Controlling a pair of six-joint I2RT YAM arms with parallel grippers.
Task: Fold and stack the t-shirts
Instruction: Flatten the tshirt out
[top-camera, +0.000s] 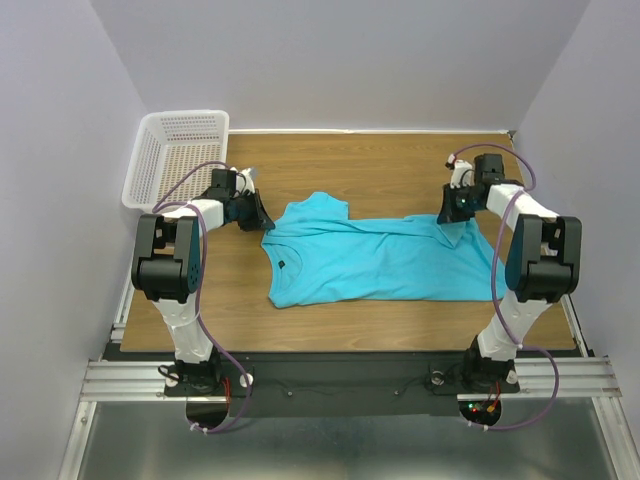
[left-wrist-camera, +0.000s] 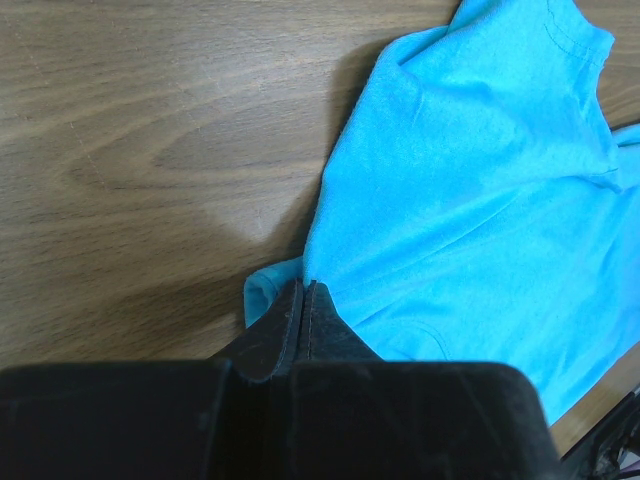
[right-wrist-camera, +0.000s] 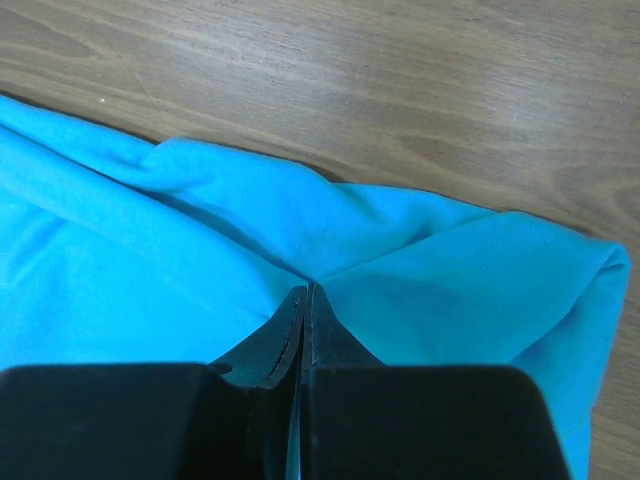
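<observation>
The turquoise t-shirt (top-camera: 375, 260) lies across the middle of the table, neck to the left with a small dark label showing. My left gripper (top-camera: 264, 222) is shut on the shirt's left edge by the shoulder; in the left wrist view (left-wrist-camera: 304, 285) its tips pinch a fold of the cloth (left-wrist-camera: 470, 190). My right gripper (top-camera: 451, 219) is shut on the shirt's far right part; in the right wrist view (right-wrist-camera: 307, 290) the fabric (right-wrist-camera: 200, 230) bunches into creases at its tips.
A white mesh basket (top-camera: 175, 155) stands at the table's far left corner, just behind my left arm. Bare wooden tabletop (top-camera: 380, 170) lies beyond the shirt. Grey walls close in on both sides.
</observation>
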